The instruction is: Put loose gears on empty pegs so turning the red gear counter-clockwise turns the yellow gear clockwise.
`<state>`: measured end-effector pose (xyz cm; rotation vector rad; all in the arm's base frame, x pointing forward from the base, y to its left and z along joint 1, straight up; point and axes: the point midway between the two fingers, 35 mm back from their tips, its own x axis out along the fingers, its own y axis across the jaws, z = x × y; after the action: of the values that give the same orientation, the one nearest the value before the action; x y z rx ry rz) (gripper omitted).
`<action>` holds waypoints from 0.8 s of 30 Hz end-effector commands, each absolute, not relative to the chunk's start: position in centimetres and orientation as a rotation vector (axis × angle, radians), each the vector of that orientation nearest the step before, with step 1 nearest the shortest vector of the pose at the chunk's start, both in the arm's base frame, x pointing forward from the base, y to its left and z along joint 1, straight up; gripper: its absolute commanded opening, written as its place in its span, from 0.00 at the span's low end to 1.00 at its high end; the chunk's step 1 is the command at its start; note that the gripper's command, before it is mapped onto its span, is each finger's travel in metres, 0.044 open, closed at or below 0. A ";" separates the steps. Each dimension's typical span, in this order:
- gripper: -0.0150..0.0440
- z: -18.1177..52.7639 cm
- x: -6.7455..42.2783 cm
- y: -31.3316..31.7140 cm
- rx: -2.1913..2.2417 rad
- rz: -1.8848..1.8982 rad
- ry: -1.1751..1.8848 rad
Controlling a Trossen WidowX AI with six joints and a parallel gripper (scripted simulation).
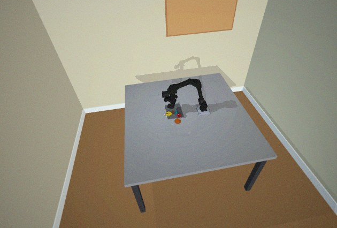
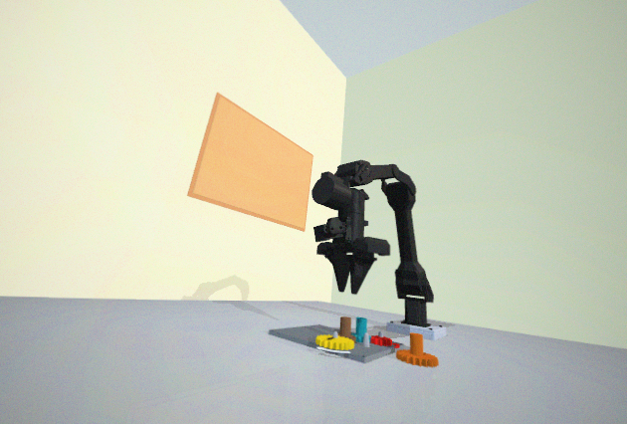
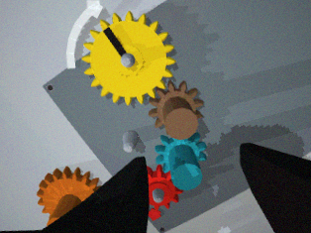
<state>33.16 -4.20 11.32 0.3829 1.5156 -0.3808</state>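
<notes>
My gripper point(image 2: 348, 292) point(image 3: 193, 160) is open and empty, high above the grey board point(image 2: 298, 332) point(image 3: 84, 99). The yellow gear point(image 1: 168, 113) point(image 2: 334, 342) point(image 3: 149, 72) with its black stripe is on its peg. A brown gear point(image 2: 345, 324) point(image 3: 181, 123) with an upright handle stands between the yellow gear and a teal gear point(image 1: 175, 112) point(image 2: 361, 325) point(image 3: 185, 175). The teal gear is beside the red gear point(image 1: 178, 115) point(image 2: 381, 339) point(image 3: 165, 185). The teeth of these neighbours appear to meet in the wrist view. An orange gear point(image 1: 177, 121) point(image 2: 416, 357) point(image 3: 64, 191) with a handle stands on the table off the board.
One bare peg point(image 2: 365, 339) point(image 3: 130, 140) stands on the board, left of the brown and teal gears in the wrist view. The white arrow point(image 3: 73, 45) curves beside the yellow gear. The arm's base point(image 1: 203, 110) point(image 2: 417, 328) is beyond the board.
</notes>
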 end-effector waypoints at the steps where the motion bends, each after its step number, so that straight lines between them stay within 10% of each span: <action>1: 0.76 14.7 32.8 -4.2 0.379 -0.376 1.506; 7: 1.00 14.9 32.8 -4.2 0.379 -0.376 1.506; 24: 1.00 14.9 32.8 -4.2 0.379 -0.376 1.506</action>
<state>32.84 -4.17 14.88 0.3828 1.5012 -0.3790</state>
